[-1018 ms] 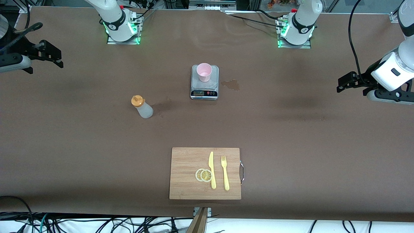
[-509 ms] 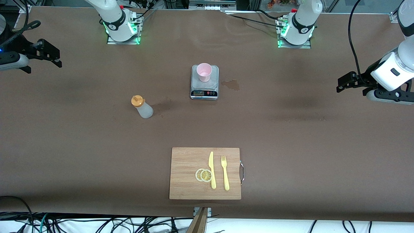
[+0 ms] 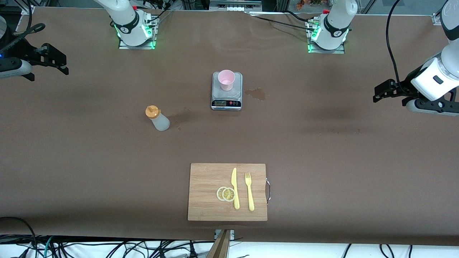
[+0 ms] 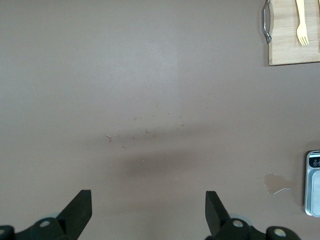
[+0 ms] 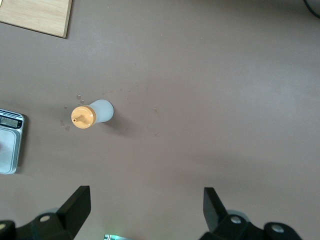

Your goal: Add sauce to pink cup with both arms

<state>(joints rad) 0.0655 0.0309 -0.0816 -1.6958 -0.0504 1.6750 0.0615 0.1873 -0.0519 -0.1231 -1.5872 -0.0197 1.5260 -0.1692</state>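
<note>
the sauce (image 3: 157, 118) stands upright on the bare counter (image 3: 322, 143), its orange cap (image 3: 152, 111) on top, toward the right arm's end and nearer to the front camera than the pink cup (image 3: 226, 79). nothing touches it. the right wrist view looks straight down on the bottle (image 5: 92, 114), with the cap's nozzle facing up.

the pink cup sits upright on the platform of a small digital scale (image 3: 226, 104), well apart from the sauce, about midway between the two arm bases. just beside the scale, toward the left arm's end, a wet-looking stain (image 3: 256, 93) marks the counter.

nearer to the front camera lies a wooden cutting board (image 3: 204, 182) carrying two lemon slices (image 3: 226, 194), a yellow plastic knife (image 3: 235, 187) and a yellow plastic fork (image 3: 249, 191).

the right gripper (image 3: 57, 61) hangs in the air over the counter's edge at the right arm's end, released, its fingers (image 5: 75, 205) spread wide and holding nothing. the left gripper (image 3: 382, 91) hangs over the counter at the left arm's end, likewise released and empty, with its fingers (image 4: 80, 210) wide apart over bare counter.
</note>
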